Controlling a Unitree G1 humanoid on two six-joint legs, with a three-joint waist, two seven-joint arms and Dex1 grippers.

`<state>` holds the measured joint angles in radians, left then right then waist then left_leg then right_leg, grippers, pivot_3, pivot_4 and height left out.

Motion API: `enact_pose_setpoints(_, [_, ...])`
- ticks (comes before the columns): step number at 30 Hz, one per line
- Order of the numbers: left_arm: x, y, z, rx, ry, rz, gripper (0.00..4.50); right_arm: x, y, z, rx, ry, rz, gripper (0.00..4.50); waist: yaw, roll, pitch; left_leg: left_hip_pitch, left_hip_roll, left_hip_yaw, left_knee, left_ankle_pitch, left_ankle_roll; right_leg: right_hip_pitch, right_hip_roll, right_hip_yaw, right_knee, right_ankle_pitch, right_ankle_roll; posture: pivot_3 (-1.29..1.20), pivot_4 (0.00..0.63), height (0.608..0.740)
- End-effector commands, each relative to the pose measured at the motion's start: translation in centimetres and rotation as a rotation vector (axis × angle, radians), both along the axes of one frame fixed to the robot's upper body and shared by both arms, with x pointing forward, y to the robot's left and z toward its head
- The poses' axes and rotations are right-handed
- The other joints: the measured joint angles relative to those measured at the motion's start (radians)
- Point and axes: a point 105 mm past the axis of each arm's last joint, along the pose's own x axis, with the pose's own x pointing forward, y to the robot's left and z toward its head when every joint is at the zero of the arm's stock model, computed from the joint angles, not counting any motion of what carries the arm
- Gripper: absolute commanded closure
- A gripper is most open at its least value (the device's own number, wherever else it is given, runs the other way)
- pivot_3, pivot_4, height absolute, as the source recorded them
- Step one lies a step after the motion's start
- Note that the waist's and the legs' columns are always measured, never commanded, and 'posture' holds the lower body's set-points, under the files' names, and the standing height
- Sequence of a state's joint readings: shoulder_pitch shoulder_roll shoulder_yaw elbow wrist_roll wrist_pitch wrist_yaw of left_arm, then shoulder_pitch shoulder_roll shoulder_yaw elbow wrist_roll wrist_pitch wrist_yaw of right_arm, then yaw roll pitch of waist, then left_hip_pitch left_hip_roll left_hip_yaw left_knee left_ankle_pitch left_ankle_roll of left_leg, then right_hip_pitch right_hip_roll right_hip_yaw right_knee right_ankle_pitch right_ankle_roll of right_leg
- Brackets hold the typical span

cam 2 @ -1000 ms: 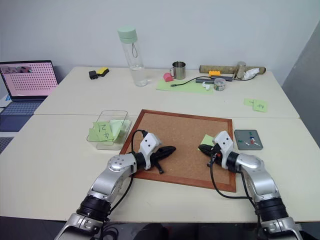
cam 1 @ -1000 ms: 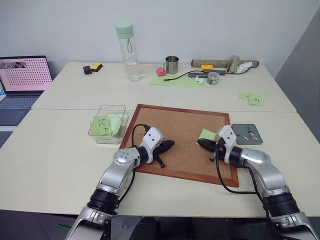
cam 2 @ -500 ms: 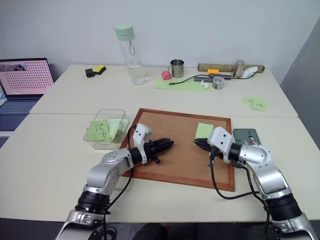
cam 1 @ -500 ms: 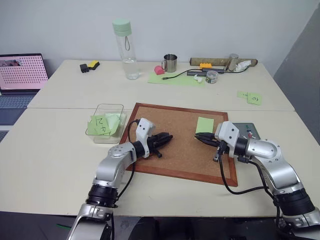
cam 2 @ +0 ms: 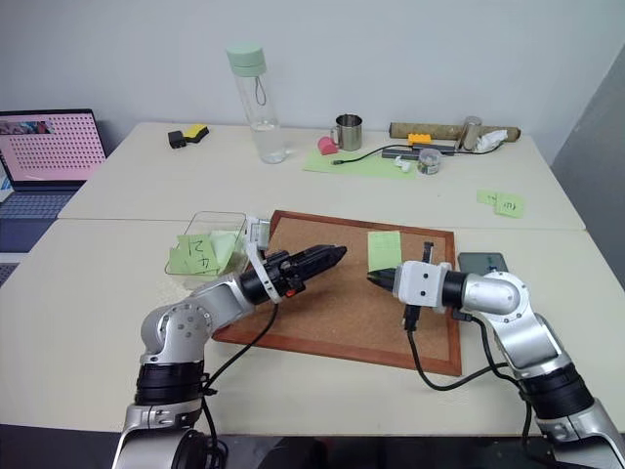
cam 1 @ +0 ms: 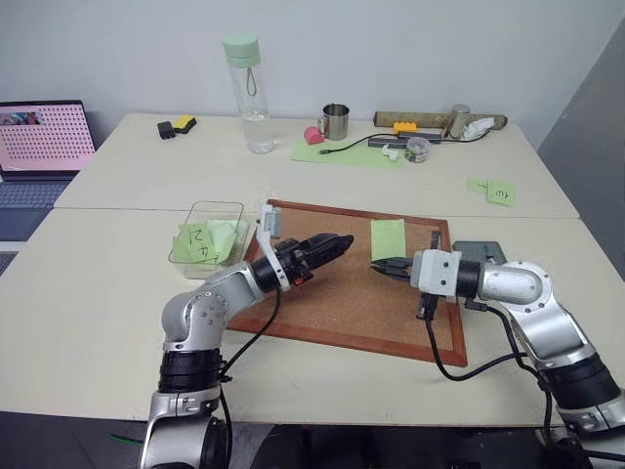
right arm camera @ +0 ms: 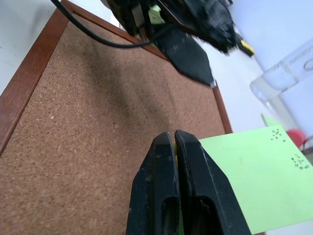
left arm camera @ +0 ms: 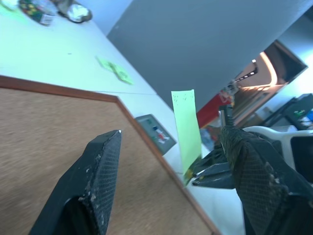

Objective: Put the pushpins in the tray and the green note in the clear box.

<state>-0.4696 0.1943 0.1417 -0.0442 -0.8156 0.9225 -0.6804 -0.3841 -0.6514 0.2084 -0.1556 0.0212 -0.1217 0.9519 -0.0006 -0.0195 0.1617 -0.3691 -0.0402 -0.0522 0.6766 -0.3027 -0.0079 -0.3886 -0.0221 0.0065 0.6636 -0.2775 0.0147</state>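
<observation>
My right gripper (cam 1: 375, 266) is shut on the lower edge of the plain green note (cam 1: 388, 238) and holds it upright above the corkboard (cam 1: 347, 298). In the right wrist view its fingers (right arm camera: 188, 161) are pressed together on the note (right arm camera: 254, 176). My left gripper (cam 1: 340, 240) hovers open over the board, pointing at the note from a short gap away, with nothing in it. The grey tray (cam 1: 481, 251) lies behind my right arm, partly hidden; small coloured pushpins (left arm camera: 157, 131) lie in it. The clear box (cam 1: 217, 205) stands left of the board with written green notes inside.
A water bottle (cam 1: 248, 93), a metal mug (cam 1: 335, 122) and cabled clutter stand on the far table. A laptop (cam 1: 44, 137) sits at far left. Two written green notes (cam 1: 493, 191) lie at far right.
Both arms have risen and their wrists have rolled. The left gripper has opened. The right gripper has lifted the green note off the corkboard and now holds it upright.
</observation>
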Motion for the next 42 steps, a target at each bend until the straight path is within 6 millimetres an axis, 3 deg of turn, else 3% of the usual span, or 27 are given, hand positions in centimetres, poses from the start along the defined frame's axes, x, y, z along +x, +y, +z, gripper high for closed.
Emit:
enact_pose_setpoints(1, [-0.6, -1.8, 0.4, -0.001, -0.015, -0.067, 1.13, -1.0, 1.0, 1.1, -0.018, -0.066, 0.075, 4.50, 0.000, 0.000, 0.000, 0.000, 0.000, 0.000, 0.000, 0.000, 0.000, 0.000, 0.000, 0.000, 0.000, 0.000, 0.000, 0.00, 0.150, 0.740])
enact_pose_setpoints(11, [-0.4, -4.0, 0.2, -0.016, -0.010, -0.097, 1.13, -1.6, 1.9, 1.1, -0.024, -0.074, 0.110, 4.50, 0.002, 0.000, 0.000, 0.000, 0.000, 0.000, 0.000, 0.000, 0.000, 0.000, 0.000, 0.000, 0.000, 0.000, 0.000, 0.00, 0.150, 0.740])
enact_pose_setpoints(30, [-0.3, -4.0, -0.4, 0.026, -0.041, -0.065, 4.42, -1.5, 2.0, 1.2, -0.003, -0.075, 0.113, 4.50, 0.002, 0.000, 0.000, 0.000, 0.000, 0.000, 0.000, 0.000, 0.000, 0.000, 0.000, 0.000, 0.000, 0.000, 0.000, 0.00, 0.150, 0.740])
enact_pose_setpoints(42, [1.8, -3.2, -2.2, 0.091, -0.024, 0.076, 4.42, -1.8, 1.0, 3.8, 0.129, -0.100, 0.076, 4.50, 0.002, 0.000, 0.000, 0.000, 0.000, 0.000, 0.000, 0.000, 0.000, 0.000, 0.000, 0.000, 0.000, 0.000, 0.000, 0.00, 0.150, 0.740])
